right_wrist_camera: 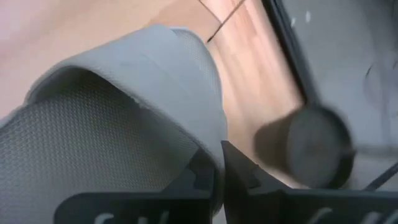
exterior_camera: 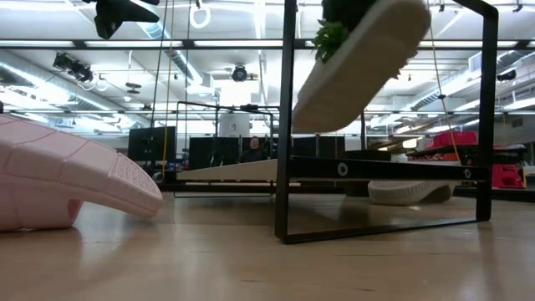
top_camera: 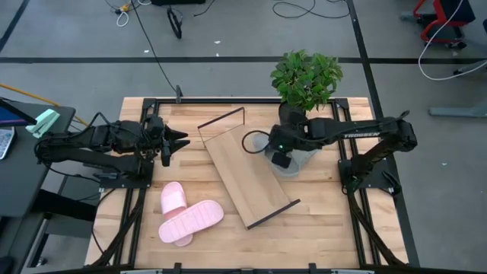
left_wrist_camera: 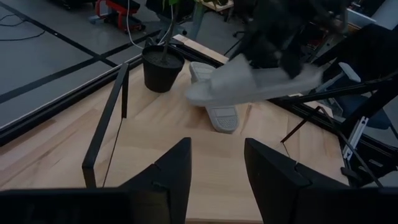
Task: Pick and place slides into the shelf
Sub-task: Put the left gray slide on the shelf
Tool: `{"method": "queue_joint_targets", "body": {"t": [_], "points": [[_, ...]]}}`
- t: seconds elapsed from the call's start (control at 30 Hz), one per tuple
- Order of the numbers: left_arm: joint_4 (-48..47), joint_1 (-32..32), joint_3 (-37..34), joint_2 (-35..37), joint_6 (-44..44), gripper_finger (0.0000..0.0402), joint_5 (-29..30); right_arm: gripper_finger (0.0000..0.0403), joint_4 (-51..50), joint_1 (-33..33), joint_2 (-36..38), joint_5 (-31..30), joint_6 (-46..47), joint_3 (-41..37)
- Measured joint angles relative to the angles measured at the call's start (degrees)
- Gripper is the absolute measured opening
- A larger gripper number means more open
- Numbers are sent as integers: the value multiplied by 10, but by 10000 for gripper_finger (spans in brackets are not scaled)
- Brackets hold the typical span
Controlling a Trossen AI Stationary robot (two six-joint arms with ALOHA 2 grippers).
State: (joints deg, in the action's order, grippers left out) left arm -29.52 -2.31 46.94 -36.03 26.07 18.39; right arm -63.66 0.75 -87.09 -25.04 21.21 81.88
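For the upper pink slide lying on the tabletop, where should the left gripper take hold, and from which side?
Judging by its pose, grip the wide strap of the upper pink slide, coming straight down. It lies flat with the strap arched up, overlapping the other pink slide. The left gripper waits open nearby.

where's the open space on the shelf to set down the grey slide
The whole shelf board lies bare between its wire end frames. Crowded: the right pincer holding a grey slide near the plant pot; pink slides sit toward the left.
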Motion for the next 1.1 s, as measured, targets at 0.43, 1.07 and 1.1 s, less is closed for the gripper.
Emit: {"method": "queue_joint_targets", "body": {"t": [0.43,1.07,1.1], "points": [[3,0,0,0,-47,155,0,9,-100,33,-3,200,445,62],[266,-188,100,-195,-294,157,-55,9,-46,-23,-4,209,384,57],[263,-198,126,-218,-315,157,-48,9,-42,-26,-4,211,386,56]]}}
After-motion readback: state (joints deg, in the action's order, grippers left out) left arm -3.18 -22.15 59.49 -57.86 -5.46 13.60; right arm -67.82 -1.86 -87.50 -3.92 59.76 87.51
